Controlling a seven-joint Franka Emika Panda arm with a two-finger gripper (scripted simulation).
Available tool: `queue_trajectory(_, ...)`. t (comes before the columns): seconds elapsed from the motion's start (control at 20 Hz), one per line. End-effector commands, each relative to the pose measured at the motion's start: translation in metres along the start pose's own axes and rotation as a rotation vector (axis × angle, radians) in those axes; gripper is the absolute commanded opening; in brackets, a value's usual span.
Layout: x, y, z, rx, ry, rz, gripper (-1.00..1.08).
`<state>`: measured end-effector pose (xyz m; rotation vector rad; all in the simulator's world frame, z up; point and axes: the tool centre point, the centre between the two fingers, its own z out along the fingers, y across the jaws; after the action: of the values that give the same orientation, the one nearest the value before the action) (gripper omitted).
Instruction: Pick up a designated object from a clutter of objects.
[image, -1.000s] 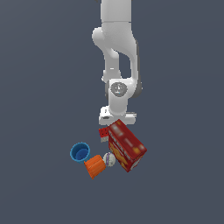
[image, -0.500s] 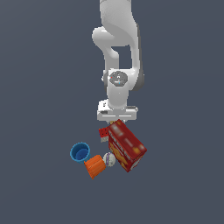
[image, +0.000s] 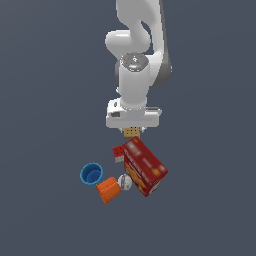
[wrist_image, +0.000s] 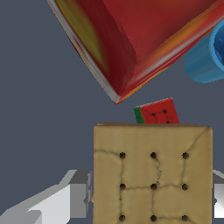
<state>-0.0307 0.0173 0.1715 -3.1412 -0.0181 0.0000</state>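
Note:
My gripper (image: 132, 134) is shut on the designated object, a small tan-brown block with dark dots (image: 132, 132), and holds it in the air just above the clutter. In the wrist view the block (wrist_image: 152, 175) fills the space between my two fingers (wrist_image: 78, 199). Below it are the large red box (image: 145, 166), lying tilted, and the tiny red dotted cube (image: 118, 152) beside the box. Both also show in the wrist view, the box (wrist_image: 131, 43) and the cube (wrist_image: 157, 111).
A blue cup (image: 91, 174) stands on the exterior view's left of the box and also shows in the wrist view (wrist_image: 210, 57). An orange ribbed cup (image: 108, 190) lies on its side beside a pale ball (image: 125, 182), against the box.
My hand has risen a little, and the tan block now shows under it, clear of the pile. The clutter has not moved.

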Motion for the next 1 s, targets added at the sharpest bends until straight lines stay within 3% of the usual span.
queue_trajectory(0.0,0.004,0.002,-0.025,0.000,0.000,0.000,-1.00)
queue_trajectory(0.95,0.040,0.015,-0.207,0.000,0.000,0.000,-1.00)
